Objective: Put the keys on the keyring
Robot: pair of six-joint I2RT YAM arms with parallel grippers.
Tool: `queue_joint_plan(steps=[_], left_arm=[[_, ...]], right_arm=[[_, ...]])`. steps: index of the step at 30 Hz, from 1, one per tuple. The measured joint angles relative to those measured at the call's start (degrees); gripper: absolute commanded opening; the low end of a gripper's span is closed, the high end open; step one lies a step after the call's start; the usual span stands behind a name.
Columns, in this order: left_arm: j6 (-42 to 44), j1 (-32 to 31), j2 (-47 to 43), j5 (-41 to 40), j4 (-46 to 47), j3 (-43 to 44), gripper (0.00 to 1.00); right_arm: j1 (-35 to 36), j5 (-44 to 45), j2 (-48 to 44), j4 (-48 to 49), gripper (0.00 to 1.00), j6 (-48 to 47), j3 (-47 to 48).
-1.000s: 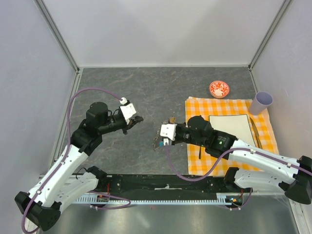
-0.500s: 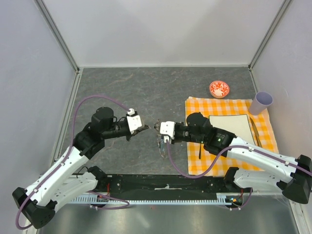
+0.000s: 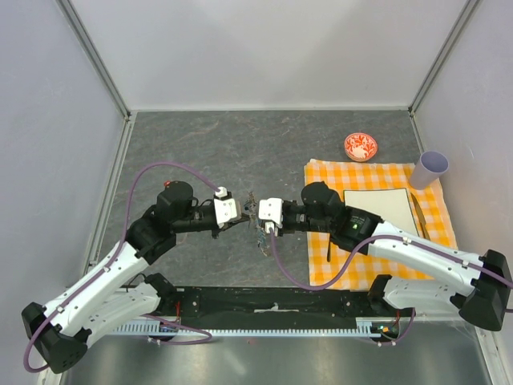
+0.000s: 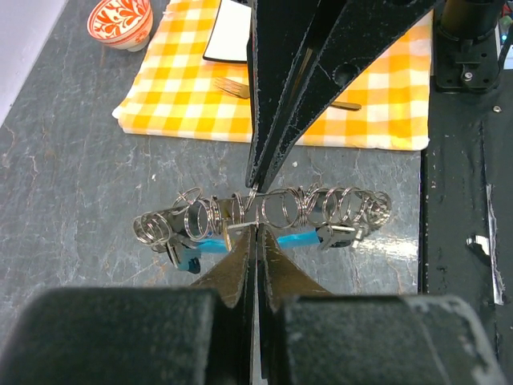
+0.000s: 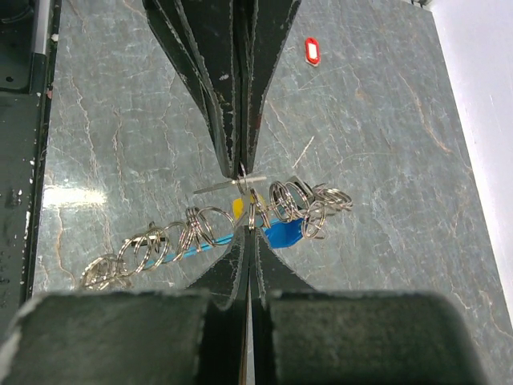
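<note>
1. Left gripper [image 3: 243, 216]: black tapered jaws pressed flat together. A thin flat silver key blade [image 5: 216, 187] sits right at its tips; can't tell if it's pinched.
2. Right gripper [image 3: 256, 211]: jaws likewise closed, tips touching one ring of the chain. Actual grip unclear.
3. Keyring [image 4: 280, 210]: a chain of thin shiny grey wire rings with a smooth curved cyan strap [image 4: 298, 238]. It is strung out just where the two tip pairs meet, over the mottled grey stone-look table [image 3: 200, 144], left of the orange-and-white checked cloth [image 3: 325, 180].
4. Blue plastic key head [image 5: 282, 233] sits among the rings beside the strap.
5. Metal fork [image 4: 232, 87] lies on the cloth; a small red-and-white patterned bowl [image 4: 120, 20] stands just off it.
</note>
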Motion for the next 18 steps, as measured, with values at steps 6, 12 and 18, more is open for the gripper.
queue_joint_plan(steps=[6,12,18], left_arm=[[0.0,-0.15,-0.04,-0.31,0.9,-0.5,0.02],[0.02,-0.26,-0.04,-0.46,1.03,-0.85,0.02],[0.09,-0.37,-0.04,-0.94,1.03,-0.85,0.02]], right_arm=[[0.0,-0.87,0.63,-0.15,0.0,0.11,0.42],[0.0,-1.14,0.76,-0.44,0.0,0.11,0.42],[0.0,-1.38,0.76,-0.57,0.0,0.13,0.42]])
